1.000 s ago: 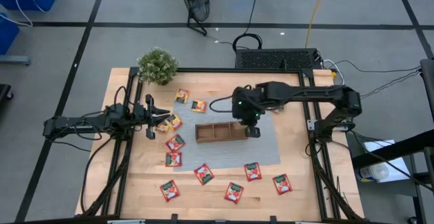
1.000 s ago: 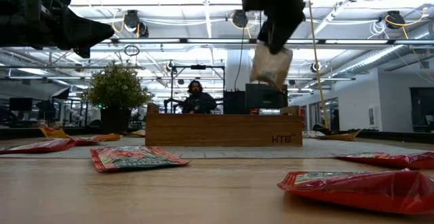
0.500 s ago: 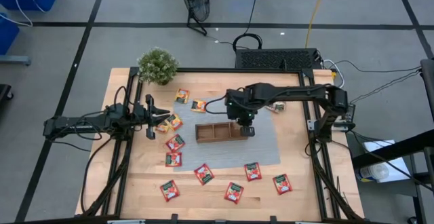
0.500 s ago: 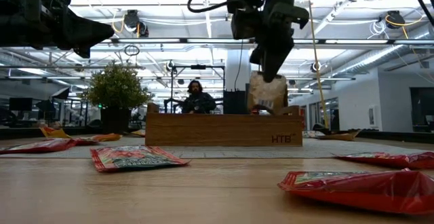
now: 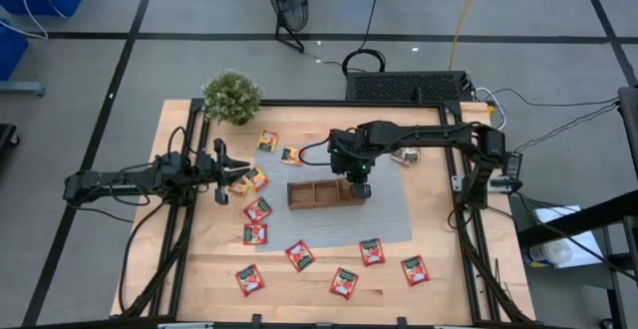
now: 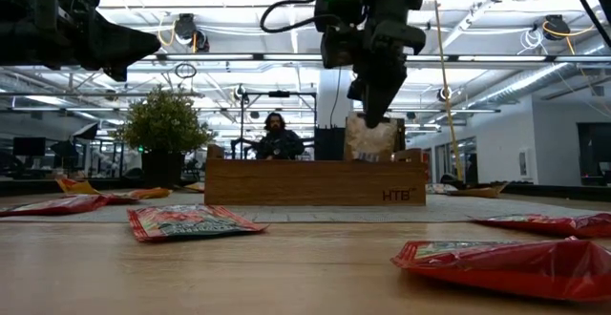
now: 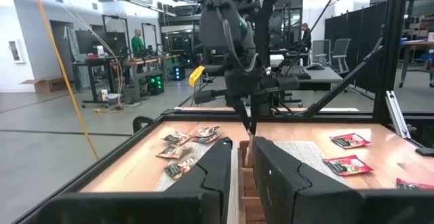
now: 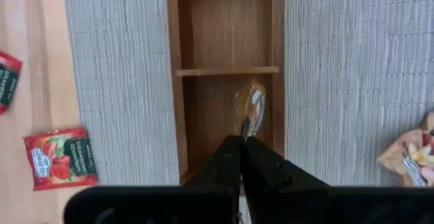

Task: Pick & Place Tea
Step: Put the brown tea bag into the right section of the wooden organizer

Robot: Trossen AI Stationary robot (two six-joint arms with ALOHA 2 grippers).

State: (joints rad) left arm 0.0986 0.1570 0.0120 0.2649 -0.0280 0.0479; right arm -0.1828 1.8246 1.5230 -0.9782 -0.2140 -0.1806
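My right gripper (image 5: 359, 185) is over the right end of the brown wooden tray (image 5: 324, 191), shut on a grey-brown tea sachet (image 6: 373, 139). The sachet hangs into the tray's right compartment (image 8: 227, 125). Several red sachets (image 5: 299, 256) lie flat on the table's near half and on the grey mat (image 5: 391, 214). Orange-yellow ones (image 5: 267, 141) lie at the far left of the tray. My left gripper (image 5: 223, 172) waits at the table's left side, level, open by a narrow gap with nothing in it. My right gripper pinches the sachet's upper edge (image 8: 247, 123) between its two fingers (image 6: 371, 105). They come steeply from above, pointing down. The sachet hangs upright below them, its lower part behind the tray's wall (image 6: 315, 183). Whether it touches the compartment's floor I cannot tell.
A small green potted plant (image 5: 231, 97) stands at the table's far left corner. Another grey-brown sachet (image 5: 407, 157) lies on the mat beyond the tray's right end. A person (image 6: 275, 136) sits in the room behind the table.
My right gripper has come down and a little toward the table's left edge, staying shut on the sachet. The sachet hung clear above the tray before; now its lower part is down in the right compartment.
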